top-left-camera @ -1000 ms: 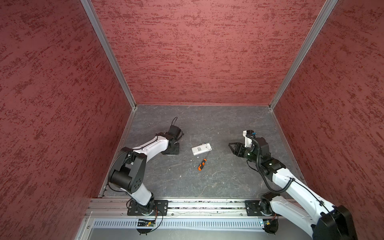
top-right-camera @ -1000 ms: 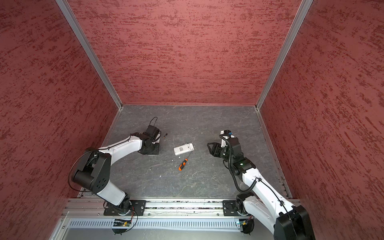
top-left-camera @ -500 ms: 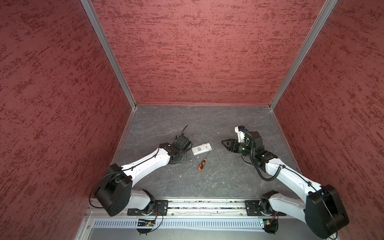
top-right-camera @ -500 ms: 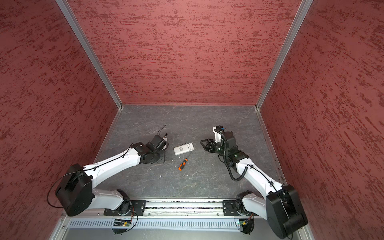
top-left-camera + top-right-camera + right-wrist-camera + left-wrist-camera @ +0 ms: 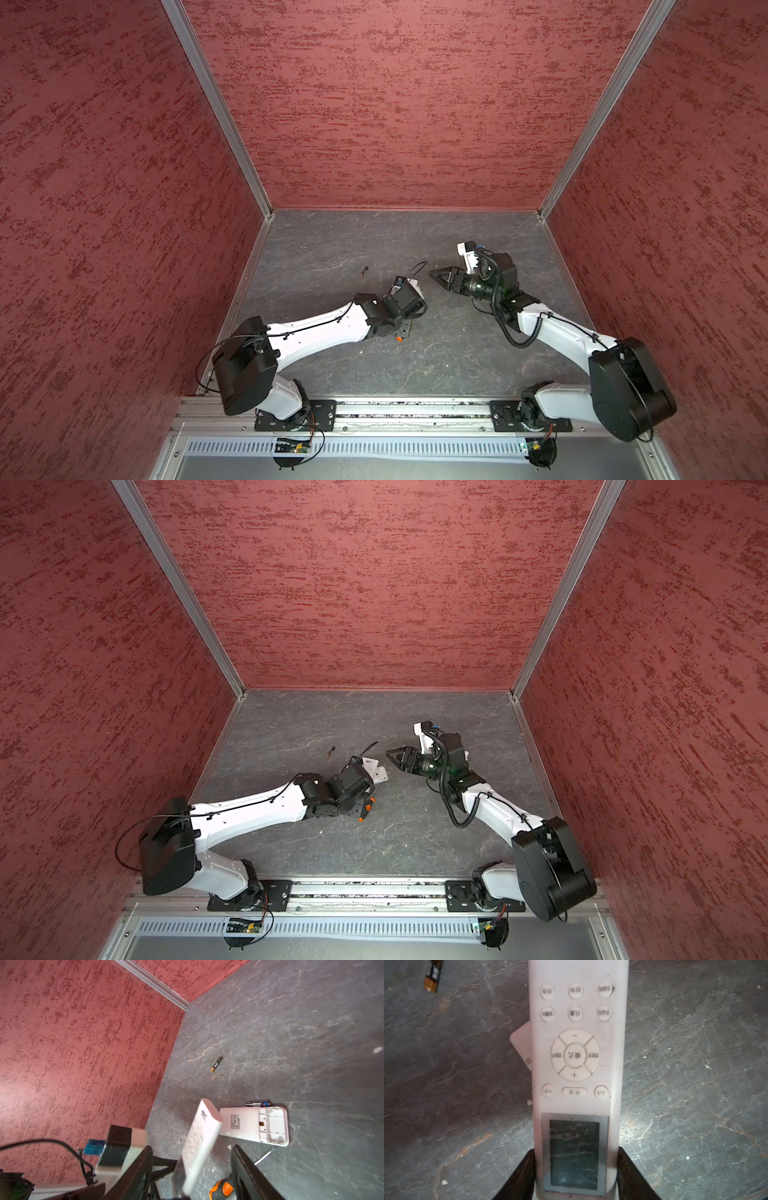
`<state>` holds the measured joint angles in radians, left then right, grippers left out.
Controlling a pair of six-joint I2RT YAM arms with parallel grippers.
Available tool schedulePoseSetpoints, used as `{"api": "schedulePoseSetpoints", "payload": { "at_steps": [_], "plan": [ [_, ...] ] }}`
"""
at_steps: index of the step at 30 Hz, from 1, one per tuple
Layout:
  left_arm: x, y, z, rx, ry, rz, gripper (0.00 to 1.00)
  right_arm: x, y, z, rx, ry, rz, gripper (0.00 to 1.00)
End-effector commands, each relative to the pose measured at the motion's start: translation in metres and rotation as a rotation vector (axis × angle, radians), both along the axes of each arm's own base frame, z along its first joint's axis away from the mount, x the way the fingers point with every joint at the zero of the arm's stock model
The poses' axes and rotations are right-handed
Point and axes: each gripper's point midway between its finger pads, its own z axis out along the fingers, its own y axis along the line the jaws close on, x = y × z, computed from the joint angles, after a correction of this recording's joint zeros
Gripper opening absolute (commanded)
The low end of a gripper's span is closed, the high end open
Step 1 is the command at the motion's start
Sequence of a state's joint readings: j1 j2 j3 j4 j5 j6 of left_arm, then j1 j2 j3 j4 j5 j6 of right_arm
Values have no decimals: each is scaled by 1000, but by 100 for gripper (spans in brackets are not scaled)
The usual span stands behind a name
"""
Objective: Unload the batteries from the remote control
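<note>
Remote (image 5: 577, 1022) in left tool (image 5: 575, 1149) — plus and minus legible, rest blurred

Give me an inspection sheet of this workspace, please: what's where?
Surface: grey stone-look tabletop, few white crumbs.
Job's things: held remote tilted; second remote lying back up, compartment empty; one battery beside it, loose battery farther off.
Clutter: orange-and-black screwdriver.
Grippers: left gripper shut on held remote's display end; right gripper open, empty.
Cables: black cable looped along right arm.
Surroundings: red textured walls.
</note>
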<state>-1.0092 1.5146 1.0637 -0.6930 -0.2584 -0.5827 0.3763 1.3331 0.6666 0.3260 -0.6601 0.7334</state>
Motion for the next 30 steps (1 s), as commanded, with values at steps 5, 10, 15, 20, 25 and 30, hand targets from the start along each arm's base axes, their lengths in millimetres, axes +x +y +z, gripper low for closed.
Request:
{"api": "schedulePoseSetpoints", "payload": {
  "at_steps": [5,10,15,20,25,30],
  "plan": [
    [12,-39,27,-41,-97,-56,27,-3,7,2,-9,-14,52,62],
    [10,-47,36,-40,-121,-85,26,-4,1,-4,-52,-4,26,62],
    [8,-47,41,-22,-135,-96,26,-3,-4,-5,-79,-5,-4,62],
    [7,-46,42,-23,-141,-98,26,1,-4,-2,-72,-11,-14,62],
    [4,-51,48,-29,-161,-118,25,5,6,1,-28,-10,23,60],
    [4,-53,47,-29,-165,-126,25,7,11,1,-2,-5,48,53]
  ]
}}
